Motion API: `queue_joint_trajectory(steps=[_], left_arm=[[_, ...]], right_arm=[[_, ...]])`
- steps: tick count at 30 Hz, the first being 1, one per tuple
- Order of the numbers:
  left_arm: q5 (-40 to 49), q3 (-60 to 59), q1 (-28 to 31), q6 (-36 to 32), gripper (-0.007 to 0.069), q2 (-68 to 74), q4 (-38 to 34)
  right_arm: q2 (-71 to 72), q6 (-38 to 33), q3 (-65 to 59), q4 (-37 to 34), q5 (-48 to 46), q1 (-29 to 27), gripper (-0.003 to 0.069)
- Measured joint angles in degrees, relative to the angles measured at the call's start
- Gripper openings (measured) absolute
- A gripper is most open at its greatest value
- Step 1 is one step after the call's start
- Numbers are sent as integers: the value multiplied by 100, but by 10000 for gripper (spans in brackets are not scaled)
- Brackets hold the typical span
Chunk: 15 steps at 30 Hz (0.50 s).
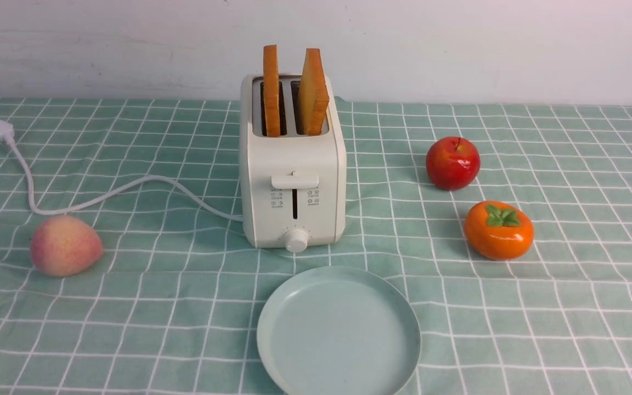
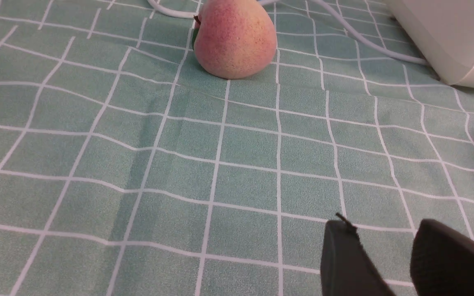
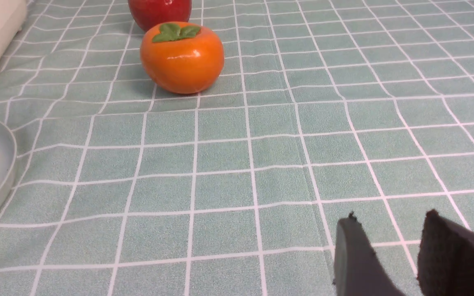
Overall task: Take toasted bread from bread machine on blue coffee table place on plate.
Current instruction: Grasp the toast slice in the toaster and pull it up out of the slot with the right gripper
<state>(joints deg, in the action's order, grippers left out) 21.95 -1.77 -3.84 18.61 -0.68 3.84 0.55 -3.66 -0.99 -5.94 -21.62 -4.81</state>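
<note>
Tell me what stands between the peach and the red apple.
The bread machine, toasted bread in both slots, stands between peach and red apple, seen in the front view.

Nothing legible: only tiny grey icons (image 1: 277, 198) on the front of the cream-white two-slot toaster (image 1: 293, 159), too small to read.

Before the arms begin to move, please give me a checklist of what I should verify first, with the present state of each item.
1. The left slice sticks up out of the bread machine: ok.
2. The right slice stands straight in its slot: not ok, it is skewed.
3. The plate is bare, in front of the bread machine: ok.
4. The left gripper is open, holding nothing: ok.
5. The right gripper is open, holding nothing: ok.
6. Slices sit loose in their slots: cannot tell.
</note>
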Motion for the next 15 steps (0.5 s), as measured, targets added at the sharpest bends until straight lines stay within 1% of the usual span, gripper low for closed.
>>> queue_joint_trajectory(steps=[5,9,15], left_arm=[[-16,0,0,0,239,0,0],[-257,0,0,0,239,0,0],[-1040,0,0,0,239,0,0]], right_arm=[[0,0,0,0,0,0,240],[0,0,0,-8,90,0,240],[0,0,-40,-40,1082,0,240]])
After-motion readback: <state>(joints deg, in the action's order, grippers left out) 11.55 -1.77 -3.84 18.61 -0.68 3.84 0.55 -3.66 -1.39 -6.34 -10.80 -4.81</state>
